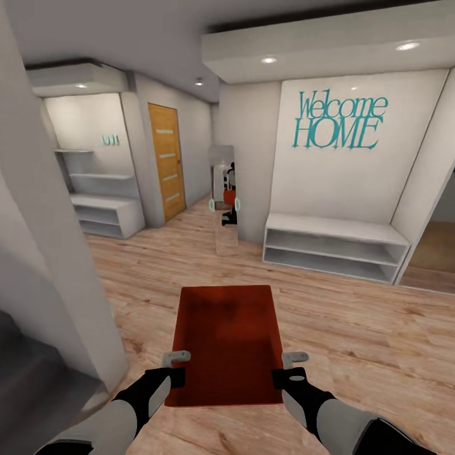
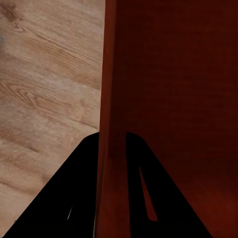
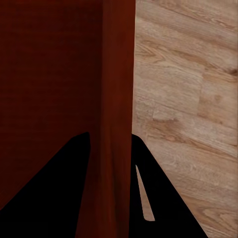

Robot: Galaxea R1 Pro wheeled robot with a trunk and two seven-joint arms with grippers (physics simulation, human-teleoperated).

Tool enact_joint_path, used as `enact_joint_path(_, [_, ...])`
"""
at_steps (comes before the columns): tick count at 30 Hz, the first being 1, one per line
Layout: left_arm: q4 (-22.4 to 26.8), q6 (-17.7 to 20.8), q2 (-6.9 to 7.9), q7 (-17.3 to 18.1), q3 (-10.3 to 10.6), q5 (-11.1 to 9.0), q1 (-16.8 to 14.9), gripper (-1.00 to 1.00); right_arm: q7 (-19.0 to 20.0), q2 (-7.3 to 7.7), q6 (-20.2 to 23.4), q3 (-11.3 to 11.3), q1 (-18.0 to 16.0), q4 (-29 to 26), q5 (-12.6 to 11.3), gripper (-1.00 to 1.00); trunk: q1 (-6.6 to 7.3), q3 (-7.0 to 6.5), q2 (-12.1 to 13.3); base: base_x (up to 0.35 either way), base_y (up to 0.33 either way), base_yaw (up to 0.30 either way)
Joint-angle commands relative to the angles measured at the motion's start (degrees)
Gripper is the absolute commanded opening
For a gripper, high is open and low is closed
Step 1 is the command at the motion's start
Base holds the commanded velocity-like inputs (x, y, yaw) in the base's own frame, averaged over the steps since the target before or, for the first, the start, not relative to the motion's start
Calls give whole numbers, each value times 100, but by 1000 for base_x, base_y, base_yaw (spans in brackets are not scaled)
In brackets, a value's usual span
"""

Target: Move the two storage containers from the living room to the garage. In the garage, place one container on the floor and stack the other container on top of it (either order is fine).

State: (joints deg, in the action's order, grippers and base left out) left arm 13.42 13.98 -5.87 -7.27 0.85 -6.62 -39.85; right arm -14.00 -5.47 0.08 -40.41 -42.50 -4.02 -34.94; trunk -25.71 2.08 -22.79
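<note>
While the robot is standing in a hallway with a light wood plank floor (image 1: 354,328), one orange-red storage container (image 1: 227,341) is being carried between the two hands, held out ahead of the trunk and clear of the planks. The left hand (image 1: 175,366) is being pressed onto the container's left wall, and the right hand (image 1: 292,366) onto its right wall. In the left wrist view, the left hand (image 2: 113,144) is being seen pinching the wall (image 2: 106,74), one finger inside the bin and one outside; the right wrist view is showing the right hand (image 3: 111,144) pinching the opposite wall (image 3: 119,74) likewise. Such a symmetric grip is probably being used to keep the open bin level and its weight shared during travel.

Ahead of the hands, on the white wall (image 1: 411,126), teal lettering (image 1: 340,120) is being displayed, reading "Welcome HOME", above a low white shelf unit (image 1: 335,246). Further ahead and to the left of the left hand, a wooden door with pale stripes (image 1: 167,161) is being shown closed. A narrow mirror (image 1: 224,199) is reflecting the robot.
</note>
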Motion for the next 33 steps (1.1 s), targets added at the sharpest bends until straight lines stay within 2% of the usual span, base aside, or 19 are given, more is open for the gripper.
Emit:
enact_joint_path(1, [30, 39, 16, -63, -6, 12, -5, -100, -41, 17, 0, -1, -2, 24, -92, -100, -7, 13, -13, 322, 0, 0])
enact_joint_path(33, [30, 35, 16, -61, -6, 12, -5, -100, -41, 20, 0, -2, -2, 24, -92, -100, -7, 13, -13, 322, 0, 0])
